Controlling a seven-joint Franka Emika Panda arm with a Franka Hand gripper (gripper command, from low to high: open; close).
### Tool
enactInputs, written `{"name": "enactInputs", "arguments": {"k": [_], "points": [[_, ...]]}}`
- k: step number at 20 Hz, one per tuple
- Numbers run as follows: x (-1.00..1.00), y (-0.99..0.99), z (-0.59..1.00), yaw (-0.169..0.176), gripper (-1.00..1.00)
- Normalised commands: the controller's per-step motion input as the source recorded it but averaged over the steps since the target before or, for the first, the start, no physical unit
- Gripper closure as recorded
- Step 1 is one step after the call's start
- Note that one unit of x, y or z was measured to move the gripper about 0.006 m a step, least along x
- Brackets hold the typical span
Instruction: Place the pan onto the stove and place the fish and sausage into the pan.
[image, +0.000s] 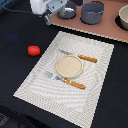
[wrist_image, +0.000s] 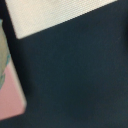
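We saw the arm's white head at the top of the exterior view, its fingers (image: 48, 20) hanging just off the near edge of the stove (image: 100, 31) — whether they stood wide or narrow we could not tell, for they were small and blurred, and the wrist view showed none of them, only dark bench (wrist_image: 75, 75), a corner of the pale placemat (wrist_image: 60, 15) and a pink strip that we took for the stove's edge. The pan (image: 66, 10) sat on the stove, half hidden behind the arm; the larger grey pot (image: 92, 12) stood beside it. The sausage (image: 33, 50) lay alone on the bench (image: 15, 30), close beside the placemat (image: 95, 75) on the exterior view's left. The fish we could not find. We judged the sausage light, rounded and perhaps smooth — apt to roll or squirt from a pinch — so a grip straight down across its middle seemed best. The plate (image: 69, 66), knife (image: 80, 57) and fork (image: 67, 81) on the placemat were no part of the job.
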Motion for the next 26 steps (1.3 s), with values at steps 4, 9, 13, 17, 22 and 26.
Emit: {"name": "enactInputs", "arguments": {"k": [4,9,13,17,22,26], "points": [[0.0,-0.77,-0.14,0.115,-1.0],[-0.18,-0.57,-0.45,0.094,-1.0],[-0.3,-0.31,-0.45,0.075,-1.0],[-0.45,-0.13,-0.4,0.067,-1.0],[-0.47,-0.1,-0.37,0.057,-1.0],[-0.46,-0.07,-0.33,0.051,-1.0]]}}
